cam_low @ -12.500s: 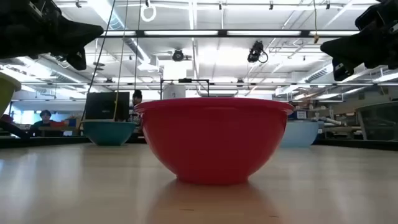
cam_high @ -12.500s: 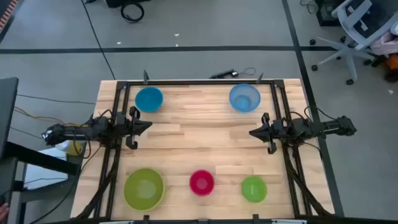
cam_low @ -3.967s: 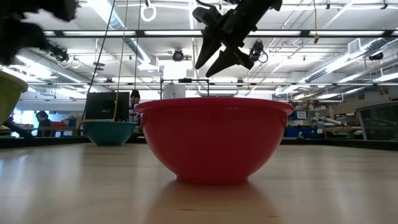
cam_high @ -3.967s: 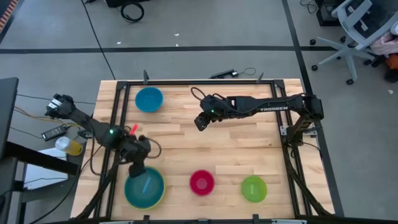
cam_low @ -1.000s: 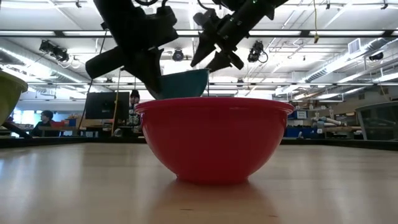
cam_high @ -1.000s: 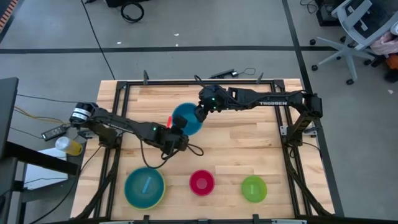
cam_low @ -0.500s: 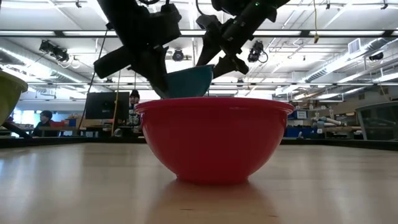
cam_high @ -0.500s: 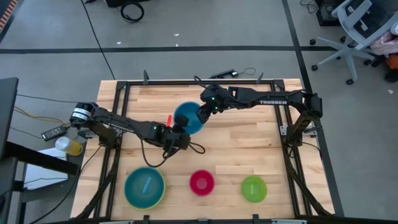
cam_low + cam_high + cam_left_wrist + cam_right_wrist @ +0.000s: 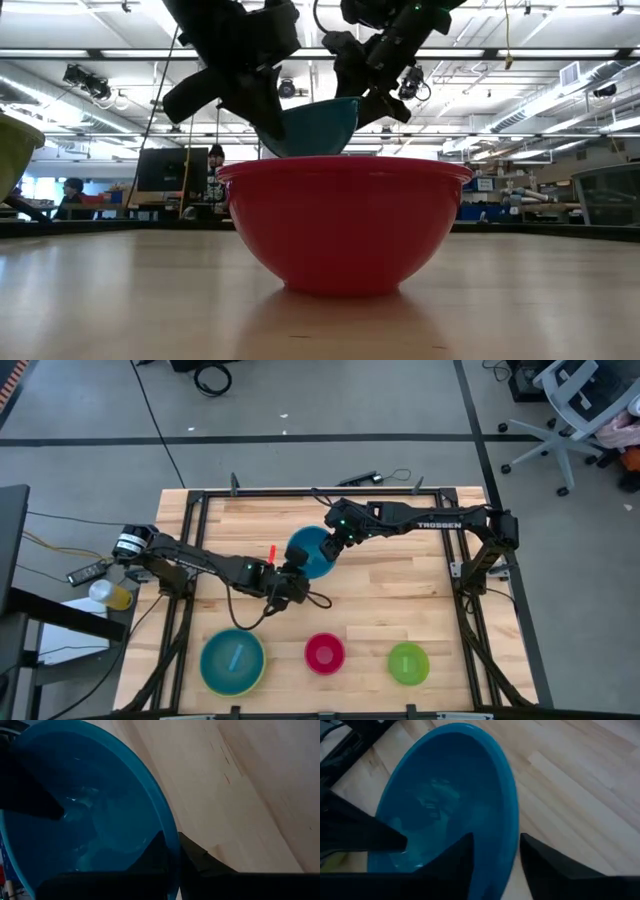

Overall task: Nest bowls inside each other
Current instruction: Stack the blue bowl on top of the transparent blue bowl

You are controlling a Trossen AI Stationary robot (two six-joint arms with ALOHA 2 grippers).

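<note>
The bright blue bowl point(image 9: 310, 552) point(image 9: 318, 125) hangs above the middle of the table, tilted, with my left gripper point(image 9: 296, 572) shut on its near left rim. My right gripper point(image 9: 333, 546) point(image 9: 495, 860) is open at the opposite rim. One finger point(image 9: 462, 857) stands inside the bowl and one point(image 9: 537, 857) outside, and wood shows between the outer finger and the rim. A pale blue bowl sits nested in the yellow-green bowl point(image 9: 233, 662) at the near left. The magenta-red bowl point(image 9: 324, 652) and the small green bowl point(image 9: 408, 663) rest on their bases along the near edge. My left gripper pinches the bright blue bowl's rim point(image 9: 169, 837) with one finger point(image 9: 152, 855) inside the bowl and one outside. It comes slanting down from the table's left side. The bowl is lifted clear of the table, tipped, its opening facing up and toward the far right.
The black frame rails point(image 9: 195, 530) run along the table's sides and far edge. In the low view the magenta-red bowl point(image 9: 345, 225) fills the foreground, with both arms above and behind it. Bare wood lies between the held bowl and the near row.
My left gripper has tipped the bright blue bowl a little up and carried it slightly toward the table's right. My right gripper has tipped further down, and its fingers now stand on either side of the bowl's far right rim.
</note>
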